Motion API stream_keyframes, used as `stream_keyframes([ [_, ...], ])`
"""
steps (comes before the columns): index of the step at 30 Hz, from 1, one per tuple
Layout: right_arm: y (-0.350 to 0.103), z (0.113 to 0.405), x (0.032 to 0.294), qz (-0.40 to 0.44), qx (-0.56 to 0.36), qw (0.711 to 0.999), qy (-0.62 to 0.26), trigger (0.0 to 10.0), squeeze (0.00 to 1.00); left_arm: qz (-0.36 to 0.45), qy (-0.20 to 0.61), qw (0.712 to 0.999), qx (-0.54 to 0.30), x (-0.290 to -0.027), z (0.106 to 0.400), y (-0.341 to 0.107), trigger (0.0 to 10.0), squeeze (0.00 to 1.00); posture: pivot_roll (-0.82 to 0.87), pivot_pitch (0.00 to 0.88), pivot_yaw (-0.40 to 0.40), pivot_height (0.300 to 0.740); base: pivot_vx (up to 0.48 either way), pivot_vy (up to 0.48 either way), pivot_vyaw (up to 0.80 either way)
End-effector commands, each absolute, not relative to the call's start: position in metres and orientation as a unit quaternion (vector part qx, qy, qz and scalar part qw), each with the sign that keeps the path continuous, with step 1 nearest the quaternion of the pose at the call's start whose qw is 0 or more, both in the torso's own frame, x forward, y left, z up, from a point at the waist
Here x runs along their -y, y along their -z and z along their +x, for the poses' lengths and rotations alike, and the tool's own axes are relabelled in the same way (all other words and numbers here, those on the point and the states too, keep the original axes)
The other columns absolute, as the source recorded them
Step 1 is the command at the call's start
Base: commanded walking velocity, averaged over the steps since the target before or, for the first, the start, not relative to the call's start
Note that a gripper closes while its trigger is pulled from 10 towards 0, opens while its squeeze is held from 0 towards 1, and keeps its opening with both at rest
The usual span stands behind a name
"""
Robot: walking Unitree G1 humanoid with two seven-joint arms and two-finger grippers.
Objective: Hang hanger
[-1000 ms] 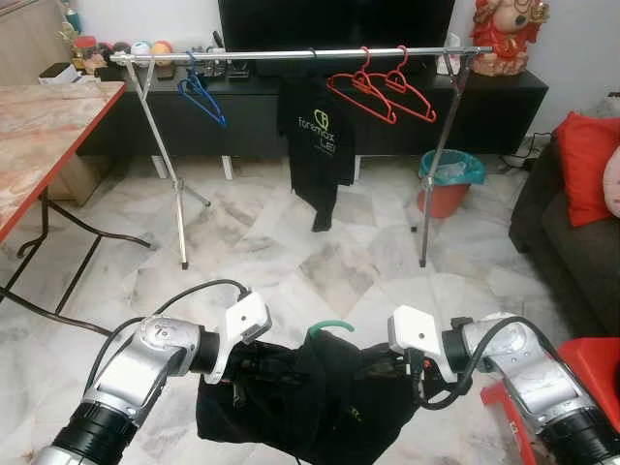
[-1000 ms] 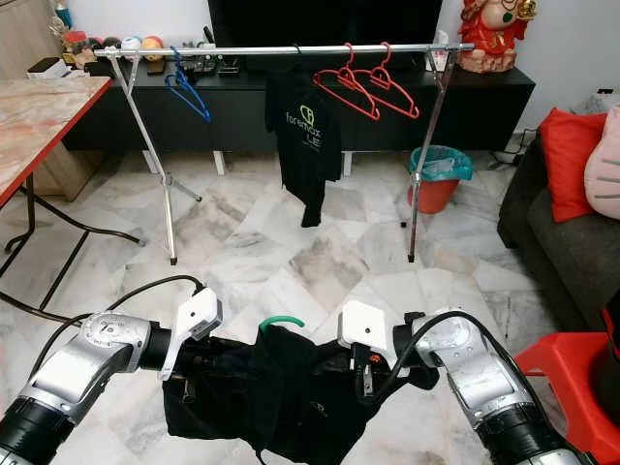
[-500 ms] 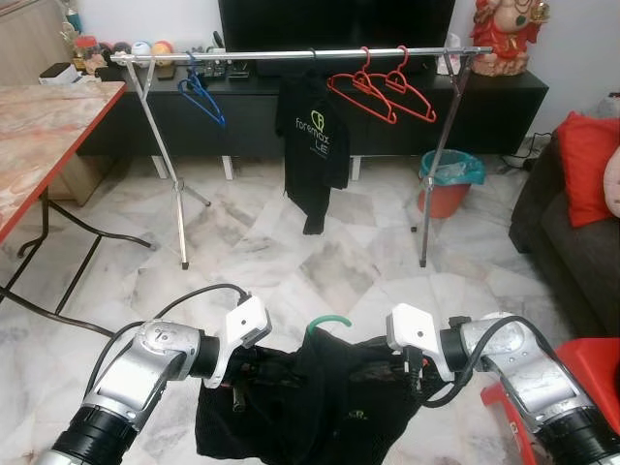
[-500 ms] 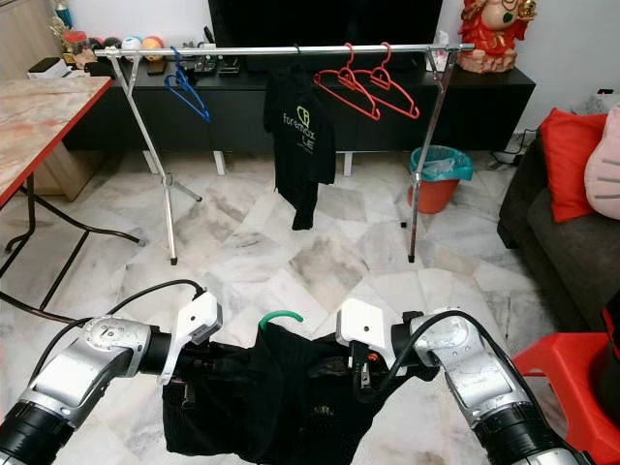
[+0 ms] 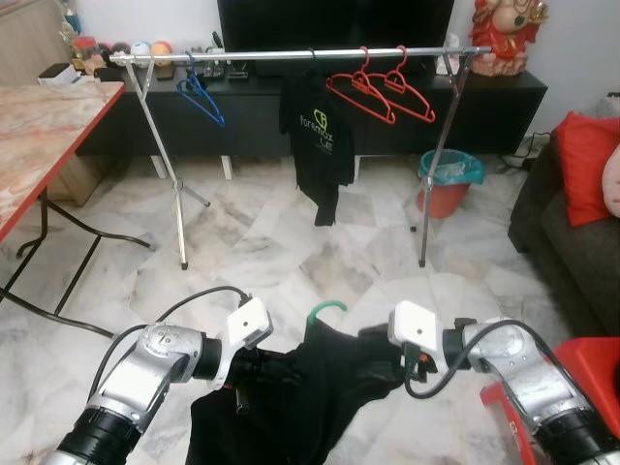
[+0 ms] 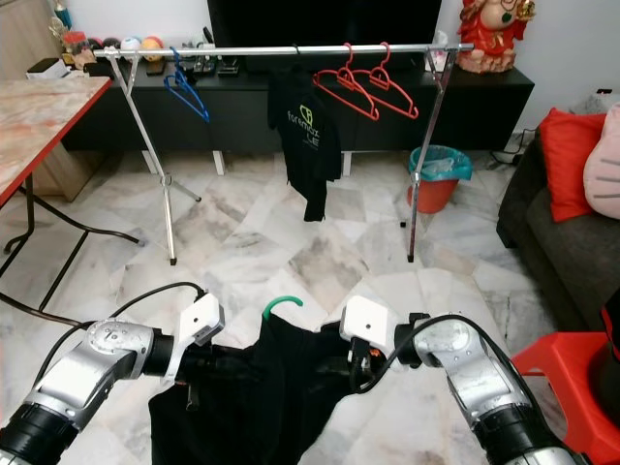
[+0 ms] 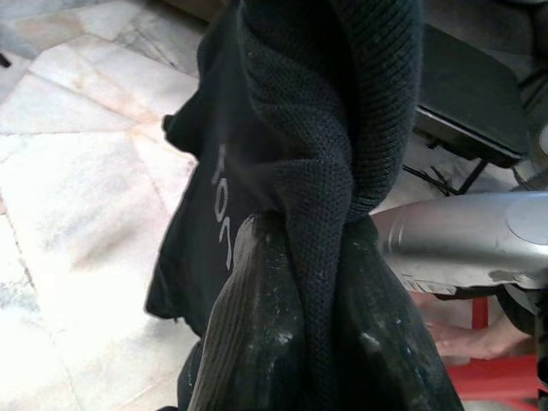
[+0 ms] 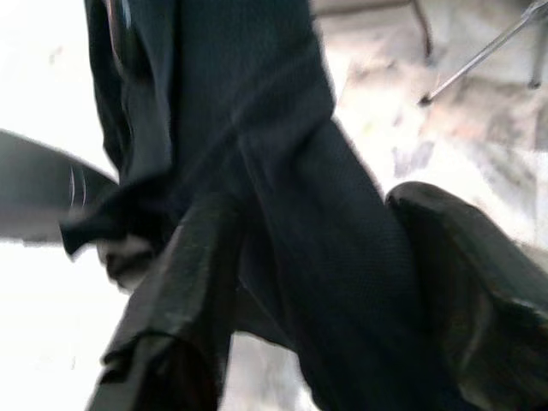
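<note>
Left gripper [image 5: 242, 373] clamps a black shirt [image 5: 310, 387] on its green hanger [image 5: 327, 310], right gripper is open around the shirt; carrying phase, needing approach and lift toward the clothes rail [image 5: 291, 56].

My 2 grippers, left [image 5: 254, 371] & right [image 5: 380, 341], 2 red hangers [image 5: 378, 89], 1 blue hanger [image 5: 201, 96], 1 green hanger [image 5: 326, 309], 2 black shirts [image 5: 320, 145], 1 rack [image 5: 291, 56], 1 bin [image 5: 450, 181].
</note>
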State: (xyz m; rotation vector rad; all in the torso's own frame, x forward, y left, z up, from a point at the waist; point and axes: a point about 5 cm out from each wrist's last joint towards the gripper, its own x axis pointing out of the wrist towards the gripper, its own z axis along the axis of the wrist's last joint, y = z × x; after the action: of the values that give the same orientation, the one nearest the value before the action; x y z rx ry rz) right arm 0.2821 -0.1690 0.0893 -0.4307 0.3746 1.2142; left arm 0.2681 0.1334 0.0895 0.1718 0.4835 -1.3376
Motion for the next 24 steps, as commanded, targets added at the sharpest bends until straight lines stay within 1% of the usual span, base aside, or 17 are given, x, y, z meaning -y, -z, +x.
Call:
stream_keyframes([
  [1, -0.095, 0.283, 0.171, -0.189, -0.156, 0.796, -0.553, 10.0, 1.00, 0.088, 0.609, 0.761, -0.206, -0.135, 0.272, -0.095, 0.0, 0.00, 0.01, 0.000, 0.023, 0.740, 0.000, 0.000, 0.00],
  [2, -0.094, 0.284, 0.172, -0.191, -0.156, 0.802, -0.545, 10.0, 1.00, 0.088, 0.609, 0.761, -0.206, -0.134, 0.272, -0.095, 0.0, 0.00, 0.01, 0.000, 0.023, 0.740, 0.000, 0.000, 0.00],
  [3, -0.093, 0.285, 0.174, -0.194, -0.155, 0.809, -0.532, 10.0, 0.35, 0.089, 0.607, 0.762, -0.208, -0.135, 0.272, -0.094, 0.0, 0.00, 0.01, 0.000, 0.023, 0.740, 0.000, 0.000, 0.00],
  [4, -0.093, 0.286, 0.176, -0.196, -0.155, 0.814, -0.524, 10.0, 0.35, 0.090, 0.607, 0.762, -0.209, -0.135, 0.272, -0.093, 0.0, 0.00, 0.01, 0.000, 0.023, 0.740, 0.000, 0.000, 0.00],
  [5, -0.092, 0.290, 0.181, -0.200, -0.150, 0.835, -0.491, 10.0, 0.00, 0.094, 0.603, 0.763, -0.213, -0.136, 0.271, -0.090, 0.0, 0.00, 0.01, 0.000, 0.023, 0.740, 0.000, 0.000, 0.00],
  [8, -0.090, 0.297, 0.191, -0.201, -0.147, 0.870, -0.426, 10.0, 0.00, 0.104, 0.587, 0.774, -0.213, -0.139, 0.273, -0.087, 0.0, 0.00, 0.01, 0.000, 0.021, 0.740, 0.000, 0.000, 0.00],
  [9, -0.088, 0.304, 0.201, -0.194, -0.145, 0.901, -0.361, 10.0, 0.00, 0.125, 0.556, 0.795, -0.207, -0.143, 0.279, -0.083, 0.0, 0.00, 0.01, 0.000, 0.019, 0.740, 0.000, 0.000, 0.00],
  [10, -0.087, 0.306, 0.205, -0.190, -0.146, 0.911, -0.335, 10.0, 0.00, 0.134, 0.543, 0.804, -0.204, -0.144, 0.281, -0.081, 0.0, 0.00, 0.01, 0.000, 0.019, 0.740, 0.000, 0.000, 0.00],
  [12, -0.080, 0.313, 0.220, -0.209, -0.159, 0.935, -0.237, 10.0, 0.00, 0.151, 0.501, 0.825, -0.213, -0.148, 0.287, -0.073, 0.0, 0.00, 0.01, 0.000, 0.019, 0.740, 0.000, 0.000, 0.00],
  [13, -0.066, 0.314, 0.237, -0.174, -0.195, 0.957, -0.124, 10.0, 0.00, 0.177, 0.445, 0.854, -0.204, -0.152, 0.295, -0.067, 0.6, 0.00, 0.00, 0.000, 0.018, 0.740, 0.000, 0.000, 0.00],
  [14, -0.059, 0.312, 0.242, -0.148, -0.207, 0.963, -0.090, 10.0, 0.00, 0.177, 0.413, 0.870, -0.204, -0.155, 0.299, -0.065, 3.0, 0.00, 0.00, 0.000, 0.017, 0.740, 0.000, 0.000, 0.00],
  [15, -0.059, 0.312, 0.242, -0.148, -0.207, 0.963, -0.090, 10.0, 0.00, 0.177, 0.413, 0.870, -0.204, -0.155, 0.299, -0.065, 3.0, 0.00, 0.00, 0.000, 0.017, 0.740, 0.000, 0.000, 0.00],
  [16, -0.048, 0.305, 0.241, -0.120, -0.215, 0.967, -0.065, 10.0, 0.00, 0.176, 0.366, 0.892, -0.200, -0.158, 0.304, -0.061, 10.0, 0.00, 0.00, 0.000, 0.014, 0.740, 0.000, 0.000, 0.00],
  [17, -0.048, 0.305, 0.241, -0.120, -0.215, 0.967, -0.065, 10.0, 0.00, 0.176, 0.366, 0.892, -0.200, -0.158, 0.304, -0.061, 10.0, 0.00, 0.00, 0.000, 0.014, 0.740, 0.000, 0.000, 0.00],
  [18, -0.037, 0.300, 0.236, -0.087, -0.219, 0.970, -0.053, 10.0, 0.00, 0.170, 0.325, 0.910, -0.195, -0.162, 0.307, -0.058, 10.0, 0.00, 0.00, 0.000, 0.010, 0.740, 0.000, 0.000, 0.00],
  [19, -0.037, 0.300, 0.236, -0.087, -0.219, 0.970, -0.053, 10.0, 0.00, 0.170, 0.325, 0.910, -0.195, -0.162, 0.307, -0.058, 10.0, 0.00, 0.00, 0.000, 0.010, 0.740, 0.000, 0.000, 0.00],
  [24, -0.005, 0.286, 0.216, -0.015, -0.249, 0.968, -0.009, 10.0, 0.00, 0.148, 0.230, 0.946, -0.176, -0.169, 0.309, -0.050, 10.0, 0.00, 0.00, 0.000, 0.005, 0.740, 0.000, 0.000, 0.00],
])
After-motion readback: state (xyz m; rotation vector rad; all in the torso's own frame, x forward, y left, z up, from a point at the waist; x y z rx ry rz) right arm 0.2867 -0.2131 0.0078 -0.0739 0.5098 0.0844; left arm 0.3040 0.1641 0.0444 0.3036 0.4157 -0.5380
